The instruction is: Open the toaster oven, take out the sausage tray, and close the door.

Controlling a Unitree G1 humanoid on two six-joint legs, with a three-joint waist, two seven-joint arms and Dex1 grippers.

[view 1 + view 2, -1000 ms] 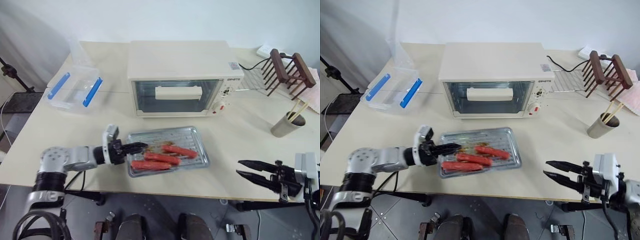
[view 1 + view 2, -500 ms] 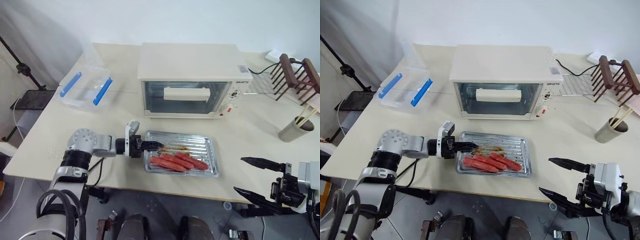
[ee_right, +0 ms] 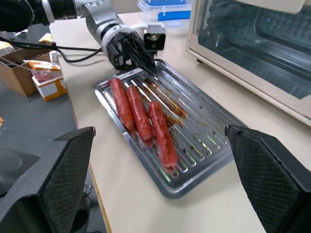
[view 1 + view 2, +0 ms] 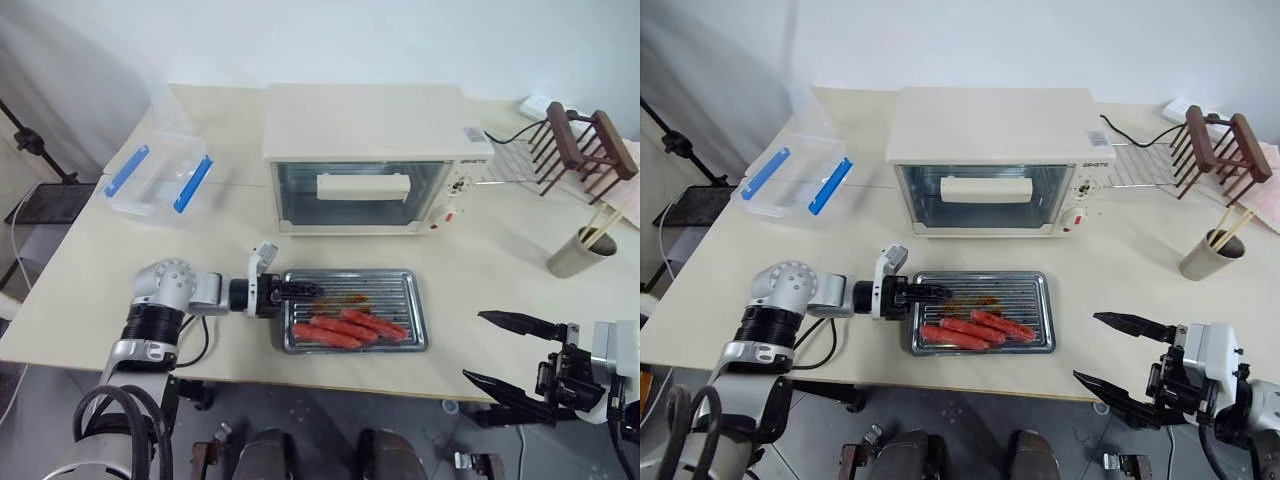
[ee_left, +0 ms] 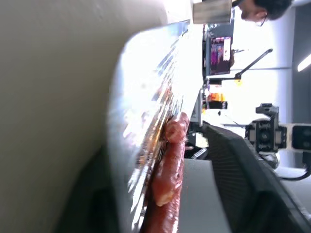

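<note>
A: Where is the sausage tray [image 4: 352, 311]?
B: On the table [image 4: 80, 290], near its front edge, just in front of the toaster oven [image 4: 372, 157]. It is a shallow silver tray with a ridged base; three long red sausages [image 4: 345, 327] lie along its near side, and brown smears mark the far half.
A: And the oven?
B: Its door [image 4: 360, 192] is shut, the cream bar handle level across the glass.
A: What about the left gripper [image 4: 300, 289]?
B: It lies level at the tray's left rim, fingers reaching over it. Whether they pinch the rim I cannot tell from the head views. The left wrist view shows the rim between two dark fingers [image 5: 243, 179] that stand apart.
A: The right gripper [image 4: 505, 352]?
B: Spread wide, off the table's near right corner, well apart from the tray. Its wrist view looks across the tray at the left gripper and the oven glass.
A: Anything else?
B: A clear box with blue clips [image 4: 155, 175] at far left; a metal cup with chopsticks [image 4: 578, 250] and a wooden rack [image 4: 585, 140] at far right.
</note>
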